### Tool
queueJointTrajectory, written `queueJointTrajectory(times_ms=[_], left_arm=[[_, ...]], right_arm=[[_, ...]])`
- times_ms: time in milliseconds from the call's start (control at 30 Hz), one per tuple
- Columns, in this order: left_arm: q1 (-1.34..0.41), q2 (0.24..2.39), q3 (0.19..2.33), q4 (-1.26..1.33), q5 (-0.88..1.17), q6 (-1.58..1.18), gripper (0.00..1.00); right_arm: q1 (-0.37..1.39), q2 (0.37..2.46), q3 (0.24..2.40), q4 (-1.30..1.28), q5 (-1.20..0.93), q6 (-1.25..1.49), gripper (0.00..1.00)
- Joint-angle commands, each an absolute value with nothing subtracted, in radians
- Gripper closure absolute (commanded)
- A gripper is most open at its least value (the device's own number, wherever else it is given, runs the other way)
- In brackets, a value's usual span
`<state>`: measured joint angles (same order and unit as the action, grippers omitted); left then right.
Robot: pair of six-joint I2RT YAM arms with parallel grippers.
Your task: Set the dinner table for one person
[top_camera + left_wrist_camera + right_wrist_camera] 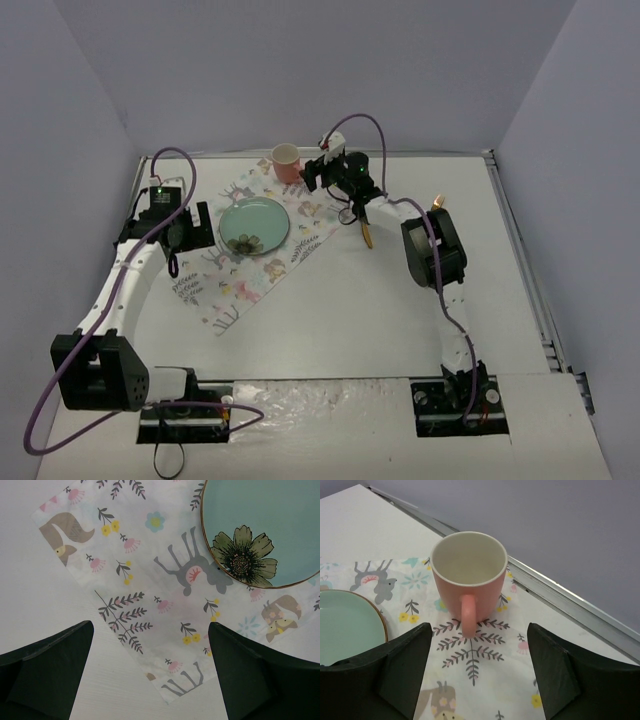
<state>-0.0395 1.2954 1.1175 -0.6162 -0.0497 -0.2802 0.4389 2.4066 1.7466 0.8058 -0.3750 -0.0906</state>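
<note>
The white dinner table (340, 320) carries a patterned placemat (245, 275). On the mat lies a teal plate with a gold rim and a dark flower (254, 225), and a pink mug (286, 162) stands at its far corner. My right gripper (318, 176) is open and empty just right of the mug. In the right wrist view the mug (468, 580) stands upright ahead of the open gripper (480, 665), handle towards me. My left gripper (196, 228) is open and empty at the mat's left edge, left of the plate. In the left wrist view the gripper (150, 675) hovers over a placemat (150, 580) corner, plate (270, 520) at upper right.
A gold-coloured utensil (367, 232) lies on the table right of the mat, under my right arm. Another gold piece (437, 203) shows beside the right arm's elbow. A metal rail (560, 597) runs along the table's far edge behind the mug. Grey walls enclose the table.
</note>
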Motion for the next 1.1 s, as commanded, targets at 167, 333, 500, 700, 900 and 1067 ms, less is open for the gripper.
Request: queueJointTrajectory(times_ms=[167,333,500,700,900,1067], left_arm=[[-0.048,1.234,1.137,-0.584,-0.044,-0.268,0.03],[-0.049,1.215,1.137,-0.583,-0.032,-0.27,0.03],[-0.049,1.204,1.144,-0.59,-0.024,-0.27,0.03],[-0.048,1.188,1.152,-0.602,-0.028,-0.268,0.03],[-0.048,1.185,1.155,-0.609,-0.03,-0.268,0.03],[-0.048,1.181,1.152,-0.609,-0.03,-0.268,0.03]], right_arm=[[0.379,1.953,1.467,0.786,-0.258,-0.046,0.12],[0.354,1.789,1.34,0.609,-0.126,0.016,0.06],[0.313,1.659,1.238,0.431,0.017,0.13,0.03],[0.23,1.53,1.114,0.261,0.2,0.321,0.0],[0.173,1.521,1.027,0.157,0.259,0.447,0.0],[0.127,1.571,0.995,0.152,0.264,0.513,0.01]])
